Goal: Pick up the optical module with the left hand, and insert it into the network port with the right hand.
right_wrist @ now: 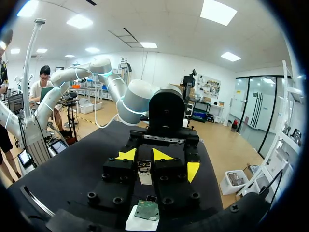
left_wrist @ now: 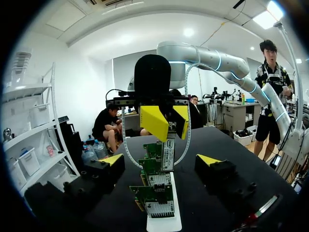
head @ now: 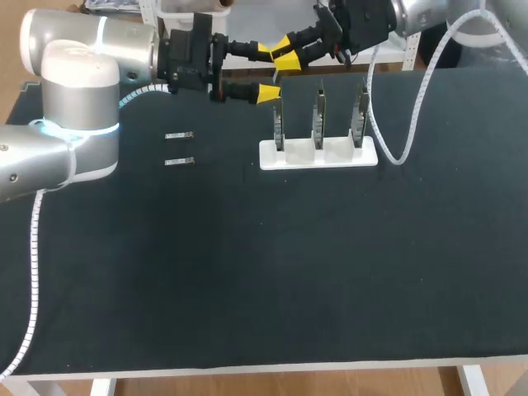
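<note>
Right gripper [head: 287, 54] is pinching the module [left_wrist: 168, 154] just over the white rack's [head: 307, 158] upright boards [left_wrist: 155, 180]. Left gripper [head: 265, 73] is gaping wide around it, not touching. Only the head view is catching two spare modules [head: 179, 136] lying left of the rack.

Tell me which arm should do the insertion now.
Right: the right gripper is shut on the optical module, near the boards in the white stand; the left gripper stands open, holding nothing.
</note>
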You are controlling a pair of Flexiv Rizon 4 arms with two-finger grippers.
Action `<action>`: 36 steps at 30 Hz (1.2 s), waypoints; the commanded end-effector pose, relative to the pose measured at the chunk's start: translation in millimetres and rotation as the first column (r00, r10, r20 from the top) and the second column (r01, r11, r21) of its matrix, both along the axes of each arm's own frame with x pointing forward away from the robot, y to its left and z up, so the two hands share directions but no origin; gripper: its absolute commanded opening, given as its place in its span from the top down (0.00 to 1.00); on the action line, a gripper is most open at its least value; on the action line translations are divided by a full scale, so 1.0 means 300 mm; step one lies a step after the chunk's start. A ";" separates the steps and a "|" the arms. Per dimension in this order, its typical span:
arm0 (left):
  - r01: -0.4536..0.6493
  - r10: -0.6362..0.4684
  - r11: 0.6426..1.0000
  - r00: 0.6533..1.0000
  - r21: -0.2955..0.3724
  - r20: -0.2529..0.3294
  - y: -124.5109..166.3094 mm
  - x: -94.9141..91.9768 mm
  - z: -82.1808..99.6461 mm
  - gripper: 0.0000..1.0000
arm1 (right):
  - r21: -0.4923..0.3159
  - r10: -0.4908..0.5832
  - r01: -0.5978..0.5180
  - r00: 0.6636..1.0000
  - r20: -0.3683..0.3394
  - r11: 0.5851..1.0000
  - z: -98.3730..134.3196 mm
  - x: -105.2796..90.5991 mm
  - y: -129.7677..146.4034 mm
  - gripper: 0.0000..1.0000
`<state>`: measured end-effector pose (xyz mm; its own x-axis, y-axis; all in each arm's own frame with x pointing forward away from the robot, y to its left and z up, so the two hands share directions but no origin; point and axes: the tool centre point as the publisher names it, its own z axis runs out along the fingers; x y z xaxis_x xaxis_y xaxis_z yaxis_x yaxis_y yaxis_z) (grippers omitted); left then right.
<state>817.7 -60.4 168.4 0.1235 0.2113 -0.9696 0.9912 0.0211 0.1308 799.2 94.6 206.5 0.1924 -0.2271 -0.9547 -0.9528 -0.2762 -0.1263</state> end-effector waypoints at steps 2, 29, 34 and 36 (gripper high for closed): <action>0.003 -0.003 1.000 1.000 0.001 0.000 -0.002 0.006 0.000 0.00 | 0.000 -0.001 0.001 1.000 0.001 1.000 0.001 -0.002 0.000 1.00; 0.006 0.003 0.979 0.999 0.203 -0.044 0.042 -0.013 0.004 0.00 | -0.017 0.026 -0.026 0.999 0.018 1.000 0.031 -0.013 -0.021 1.00; -0.003 0.013 0.974 0.999 0.225 -0.044 0.055 -0.013 0.007 0.00 | -0.019 0.038 -0.037 0.999 0.021 0.999 0.028 -0.015 -0.021 1.00; 0.003 0.008 0.974 0.999 0.228 -0.048 0.055 -0.013 0.005 0.00 | -0.022 0.038 -0.037 0.999 0.022 0.999 0.029 -0.016 -0.024 1.00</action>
